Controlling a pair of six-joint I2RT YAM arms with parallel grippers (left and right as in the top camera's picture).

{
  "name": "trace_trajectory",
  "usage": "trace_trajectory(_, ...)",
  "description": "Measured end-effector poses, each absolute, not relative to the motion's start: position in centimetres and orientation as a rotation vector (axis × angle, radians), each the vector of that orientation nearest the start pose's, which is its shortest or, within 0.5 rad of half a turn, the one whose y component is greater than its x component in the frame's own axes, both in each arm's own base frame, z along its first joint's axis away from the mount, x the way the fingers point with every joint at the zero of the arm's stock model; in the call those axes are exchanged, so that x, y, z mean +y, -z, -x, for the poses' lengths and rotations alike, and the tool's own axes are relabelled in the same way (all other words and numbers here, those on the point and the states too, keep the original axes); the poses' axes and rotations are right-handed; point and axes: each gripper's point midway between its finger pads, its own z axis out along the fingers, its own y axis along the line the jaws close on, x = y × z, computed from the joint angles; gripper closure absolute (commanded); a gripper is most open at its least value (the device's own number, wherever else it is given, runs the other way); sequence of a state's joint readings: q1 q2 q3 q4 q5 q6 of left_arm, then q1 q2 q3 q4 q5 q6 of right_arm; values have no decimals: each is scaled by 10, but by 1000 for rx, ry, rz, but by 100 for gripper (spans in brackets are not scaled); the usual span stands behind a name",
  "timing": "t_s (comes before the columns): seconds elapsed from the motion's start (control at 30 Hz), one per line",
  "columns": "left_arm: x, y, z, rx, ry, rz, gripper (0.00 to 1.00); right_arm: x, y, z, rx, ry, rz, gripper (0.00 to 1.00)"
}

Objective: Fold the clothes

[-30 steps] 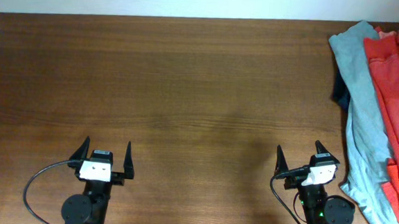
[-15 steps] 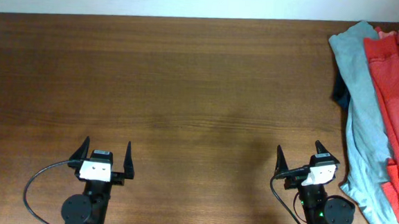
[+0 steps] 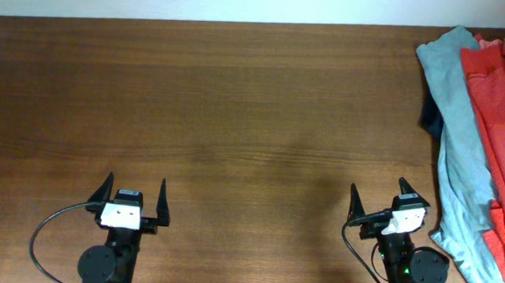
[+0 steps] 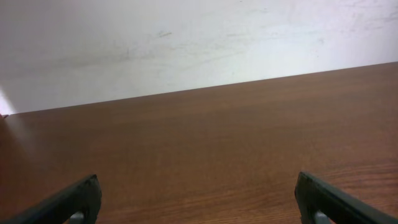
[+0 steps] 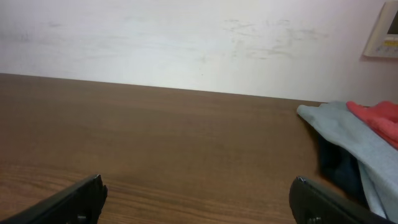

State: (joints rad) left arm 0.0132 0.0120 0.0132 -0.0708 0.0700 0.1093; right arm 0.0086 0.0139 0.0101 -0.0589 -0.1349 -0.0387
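The left pincer (image 3: 136,185) stands spread wide and empty at the counter's (image 3: 237,105) near edge. The right pincer (image 3: 377,195), likewise released, sits beside the clothes (image 3: 499,130), a grey and orange-red heap lying unfolded along the right edge.

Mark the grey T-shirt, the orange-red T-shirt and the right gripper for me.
grey T-shirt (image 3: 460,172): overhead view, middle of its long exposed strip.
orange-red T-shirt (image 3: 501,104): overhead view, upper part of the fabric.
right gripper (image 3: 379,186): overhead view, midway between its open fingertips.
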Motion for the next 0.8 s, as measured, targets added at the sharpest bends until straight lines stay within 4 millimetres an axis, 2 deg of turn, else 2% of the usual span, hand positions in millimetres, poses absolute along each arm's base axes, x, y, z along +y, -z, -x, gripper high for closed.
trace_trajectory(0.8, -9, -160, -246, 1634, -35, -132, 1, 26, -159, -244, 1643, -92, 144, 1)
